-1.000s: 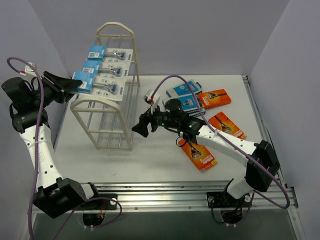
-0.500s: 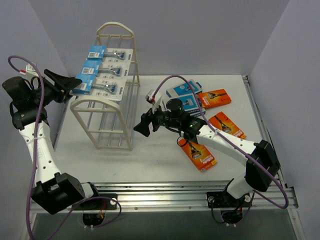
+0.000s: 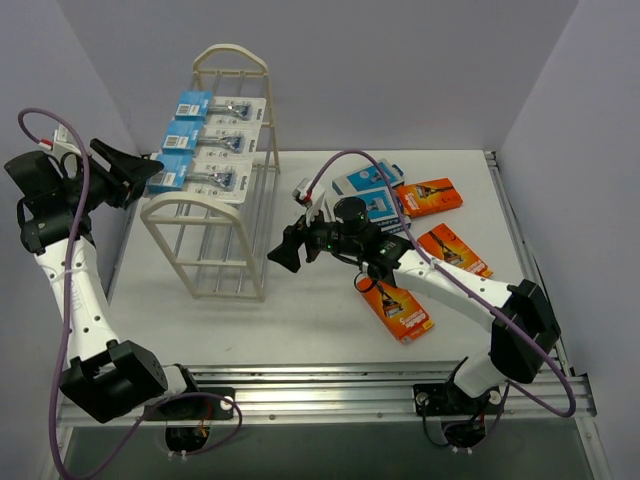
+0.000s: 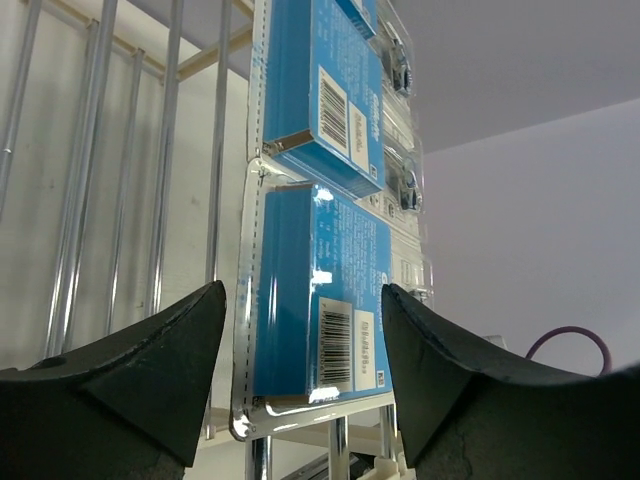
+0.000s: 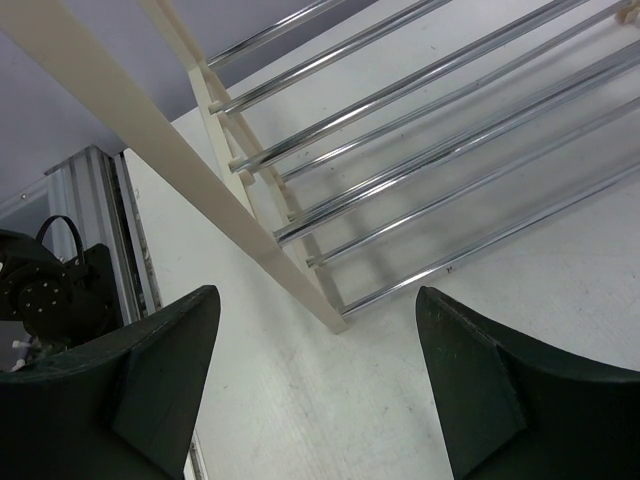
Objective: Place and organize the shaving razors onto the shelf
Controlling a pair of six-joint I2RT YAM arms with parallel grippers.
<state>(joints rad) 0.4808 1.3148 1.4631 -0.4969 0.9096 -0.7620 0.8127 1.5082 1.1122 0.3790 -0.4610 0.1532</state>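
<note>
Three white blister cards with blue tops (image 3: pixel 205 140) are laid flat in a tidy row on the top rods of the cream-white rack shelf (image 3: pixel 233 48), so the razors can be seen. The left pincer (image 3: pixel 148 178) is held wide apart around the nearest card's blue end and nothing is squeezed, so that card is judged to be set down. The right pincer (image 3: pixel 280 252) is held apart and empty, low beside the shelf, while orange boxes (image 3: pixel 400 310) and blue-and-white boxes (image 3: pixel 368 195) are left on the white desk (image 3: pixel 300 310).
</note>
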